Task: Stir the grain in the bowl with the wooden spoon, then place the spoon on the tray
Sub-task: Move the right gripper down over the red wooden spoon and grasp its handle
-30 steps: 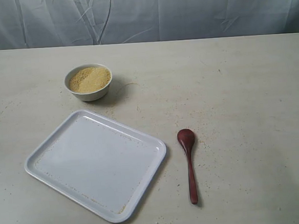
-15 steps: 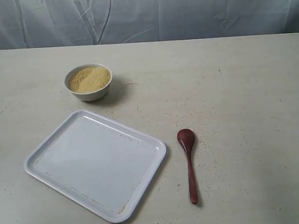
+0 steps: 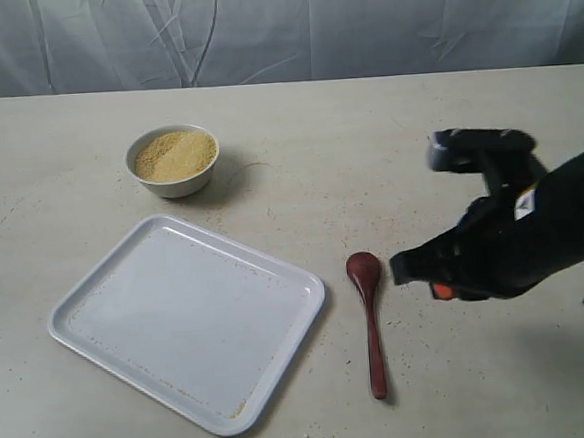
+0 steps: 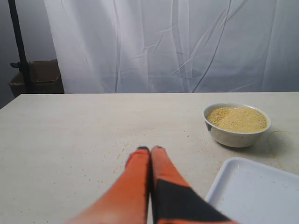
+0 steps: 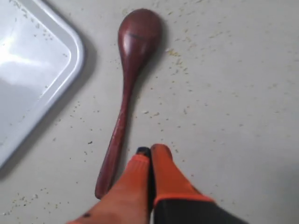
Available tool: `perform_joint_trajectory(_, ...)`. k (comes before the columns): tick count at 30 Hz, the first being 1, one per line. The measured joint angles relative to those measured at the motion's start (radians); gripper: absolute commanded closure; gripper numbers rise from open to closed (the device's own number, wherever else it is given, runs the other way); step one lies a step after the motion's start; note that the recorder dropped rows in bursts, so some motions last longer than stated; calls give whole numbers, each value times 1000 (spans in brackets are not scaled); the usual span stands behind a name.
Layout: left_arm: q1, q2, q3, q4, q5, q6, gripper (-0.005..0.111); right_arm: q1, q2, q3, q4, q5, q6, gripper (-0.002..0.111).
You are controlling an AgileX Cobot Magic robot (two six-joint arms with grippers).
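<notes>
Dark reddish-brown wooden spoon [image 3: 369,319] lies flat on the pale desk [image 3: 367,144], just beside my right end effector [image 5: 150,150] and not touching it. That end effector's orange fingers [image 5: 168,175] are pressed together, holding nothing. The spoon sits between it and the white tray [image 3: 172,223]. My left end effector [image 4: 150,149] is also clenched and empty, held over the desk. Ahead of it and off to one side stands the white bowl [image 4: 233,138], filled with yellow-tan grain [image 4: 237,118].
</notes>
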Motion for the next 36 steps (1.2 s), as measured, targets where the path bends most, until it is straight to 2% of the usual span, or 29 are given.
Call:
perform_joint_trajectory(3, 0, 0, 0, 0, 0, 0, 107, 88, 102, -33, -39, -33, 71, 109)
perform_joint_trajectory(9, 0, 0, 0, 0, 0, 0, 107, 201, 295, -142, -155, -23, 256, 109)
perform_joint_trajectory(19, 0, 0, 0, 0, 0, 0, 107, 231, 343, -164, -246, 3, 383, 109)
perform_joint_trajectory(21, 0, 0, 0, 0, 0, 0, 107, 256, 329, -164, -325, 5, 479, 109)
perform_joint_trajectory(23, 0, 0, 0, 0, 0, 0, 107, 297, 329, -164, -473, 5, 673, 102)
perform_joint_trajectory(28, 0, 0, 0, 0, 0, 0, 107, 340, 329, -164, -653, -2, 931, 64)
perform_joint_trajectory(29, 0, 0, 0, 0, 0, 0, 107, 342, 329, -164, -664, -6, 951, 63)
perform_joint_trajectory(36, 0, 0, 0, 0, 0, 0, 107, 344, 353, -164, -687, -10, 1004, 68)
